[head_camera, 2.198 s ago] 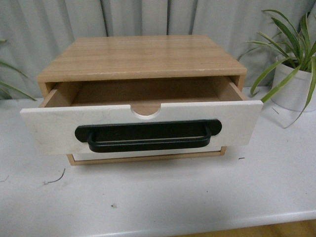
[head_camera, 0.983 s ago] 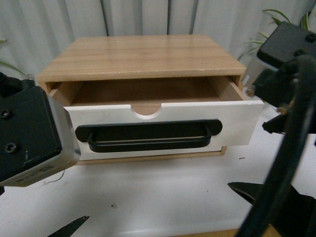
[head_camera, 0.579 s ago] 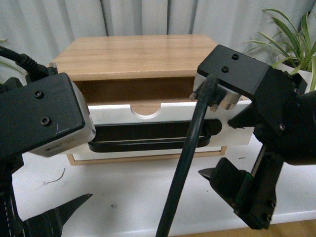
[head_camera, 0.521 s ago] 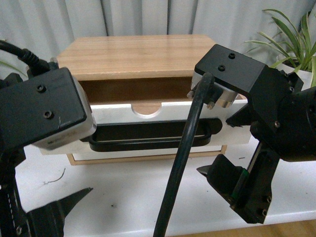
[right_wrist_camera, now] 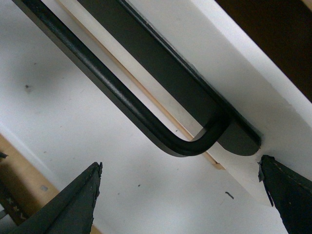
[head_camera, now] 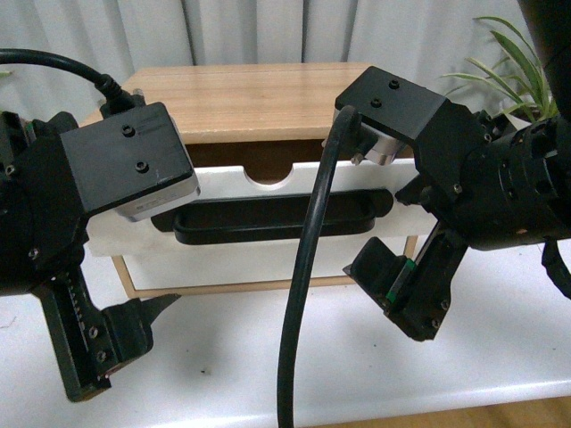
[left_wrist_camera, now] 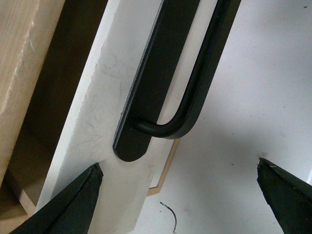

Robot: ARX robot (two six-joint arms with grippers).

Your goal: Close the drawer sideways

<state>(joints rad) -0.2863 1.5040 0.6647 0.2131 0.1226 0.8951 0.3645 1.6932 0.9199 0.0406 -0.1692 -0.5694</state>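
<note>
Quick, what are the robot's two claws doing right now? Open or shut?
Left gripper: open, holding nothing.
Right gripper: open, holding nothing.

drawer (left_wrist_camera: 100, 122) ajar | black handle (left_wrist_camera: 168, 83) end in view | left hand (left_wrist_camera: 179, 165) spread wide, clear of handle

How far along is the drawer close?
Done: both arms staged, left gripper and right gripper open at either end of the handle. In hand: pushing the drawer in. Remaining: the rest of the push; a dark gap under the cabinet top shows it's open.
</note>
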